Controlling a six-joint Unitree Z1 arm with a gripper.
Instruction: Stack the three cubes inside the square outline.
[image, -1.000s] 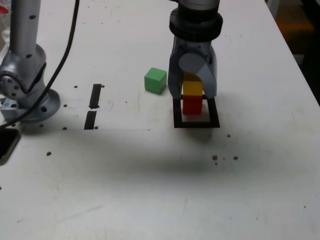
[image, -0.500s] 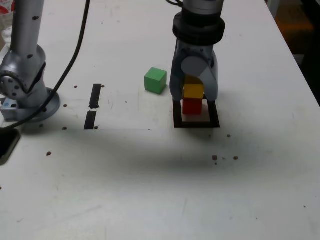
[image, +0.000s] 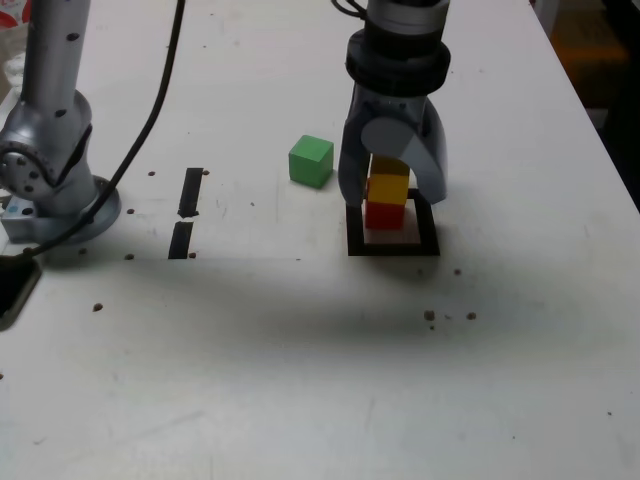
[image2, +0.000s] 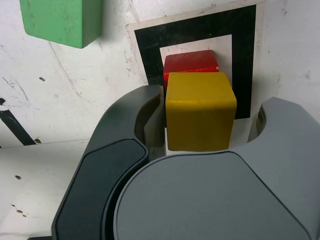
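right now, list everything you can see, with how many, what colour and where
yellow cube: one, yellow, on top of the red cube, between the end effector's fingers
red cube: one, red, inside the square outline, under the yellow cube
green cube: one, green, on the table, to the left of the outline in the exterior view
square outline: one, black, flat on the table
strips: two, black, on the table between the arm's base and the green cube
table: one, white with small dark marks, under everything
cable: one, black, hanging beside the arm
arm: one, grey, base at the exterior view's left
end effector: one, grey and black, open around the yellow cube
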